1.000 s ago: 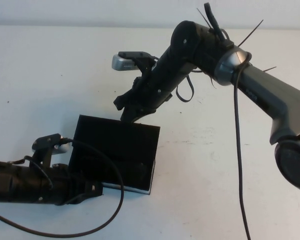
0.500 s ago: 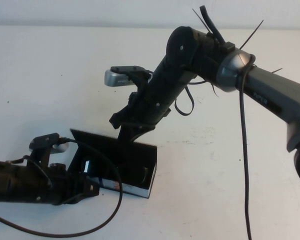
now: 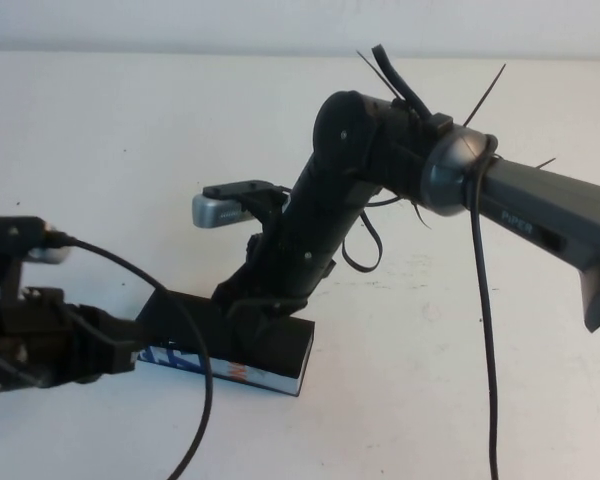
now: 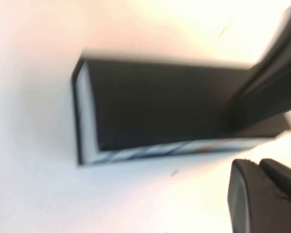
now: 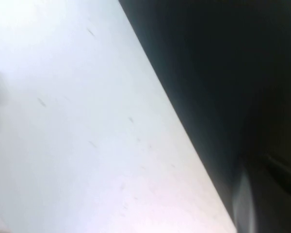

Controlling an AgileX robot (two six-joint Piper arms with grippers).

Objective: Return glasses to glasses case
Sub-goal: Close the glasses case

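The glasses case (image 3: 280, 345) lies on the white table with its black lid down; its white side printed with blue and orange (image 3: 220, 368) faces me. It also shows in the left wrist view (image 4: 160, 102) and as a dark surface in the right wrist view (image 5: 223, 73). My right gripper (image 3: 248, 310) rests down on top of the lid. My left gripper (image 3: 130, 345) is just left of the case, apart from it, its fingers together and empty in the left wrist view (image 4: 259, 165). The glasses are hidden.
The white table (image 3: 100, 150) stretches bare to the left, back and right of the case. The right arm (image 3: 380, 150) reaches across from the right above the table. A black cable (image 3: 480, 330) hangs down at the right.
The case lid has gone from open to shut under the descending right gripper. My left gripper has pulled back to the left, away from the case.
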